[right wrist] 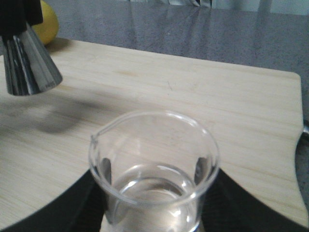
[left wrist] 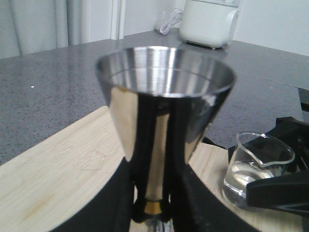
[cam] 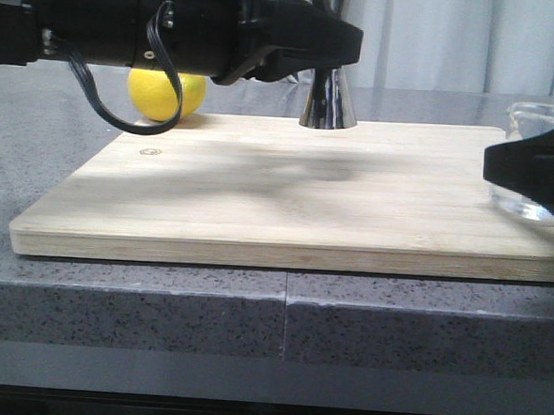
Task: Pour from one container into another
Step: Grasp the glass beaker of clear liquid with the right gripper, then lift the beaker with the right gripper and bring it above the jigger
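On board (cam: 258,206): L hand (left wrist: 154,205) clamps jigger (left wrist: 164,111), R hand (right wrist: 152,212) clamps beaker (right wrist: 154,169)

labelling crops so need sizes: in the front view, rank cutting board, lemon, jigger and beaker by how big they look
1. cutting board, by far the largest
2. lemon, partly hidden by the left arm
3-4. jigger and beaker: unsure, since both are partly hidden and the beaker sits nearer the camera

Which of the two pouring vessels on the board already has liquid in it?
The clear glass beaker in the right gripper holds clear liquid; the steel jigger looks empty.
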{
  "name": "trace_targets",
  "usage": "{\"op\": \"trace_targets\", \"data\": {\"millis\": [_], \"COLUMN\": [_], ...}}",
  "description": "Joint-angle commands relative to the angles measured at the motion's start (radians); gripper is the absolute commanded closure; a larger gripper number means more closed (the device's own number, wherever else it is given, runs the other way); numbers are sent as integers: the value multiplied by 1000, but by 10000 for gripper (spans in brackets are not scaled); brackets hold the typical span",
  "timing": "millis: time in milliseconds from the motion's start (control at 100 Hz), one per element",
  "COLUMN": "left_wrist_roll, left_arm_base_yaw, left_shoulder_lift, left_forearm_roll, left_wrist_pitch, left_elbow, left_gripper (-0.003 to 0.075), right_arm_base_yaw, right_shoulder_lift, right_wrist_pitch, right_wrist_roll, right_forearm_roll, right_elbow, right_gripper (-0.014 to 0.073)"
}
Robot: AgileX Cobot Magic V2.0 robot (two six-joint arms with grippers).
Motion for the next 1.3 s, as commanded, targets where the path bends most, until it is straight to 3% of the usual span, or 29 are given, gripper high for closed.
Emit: {"op": "trace_targets", "data": {"millis": [0,340,790,1080,1290], "left_wrist_roll": [-18,-22,-22,-22,-22], "left_arm_base_yaw": [-1,-1,-1,-1,-1], "left_shoulder_lift": [-56,-56,-56,-56,-56], "left_forearm_roll": [-20,6,22,24,38], "left_wrist_pitch": [-74,-72,-72,-72,-72], "left_elbow": [-33,-33,-33,-33,-33], "left_gripper": [682,682,682,682,682], "right_arm_base_yaw": [0,0,0,4,80], "right_shoulder_lift": [-10,-14,-62,-95,-95], "right_wrist_pitch": [-136,-92,314,456,554], "right_wrist_roll": [-3,-3,-3,-3,-3], "right_forearm_roll": [-2,-21,-165,-249,-349], "right_elbow": [-24,-146,-488,-624,-705], "right_gripper": [291,291,291,291,291]}}
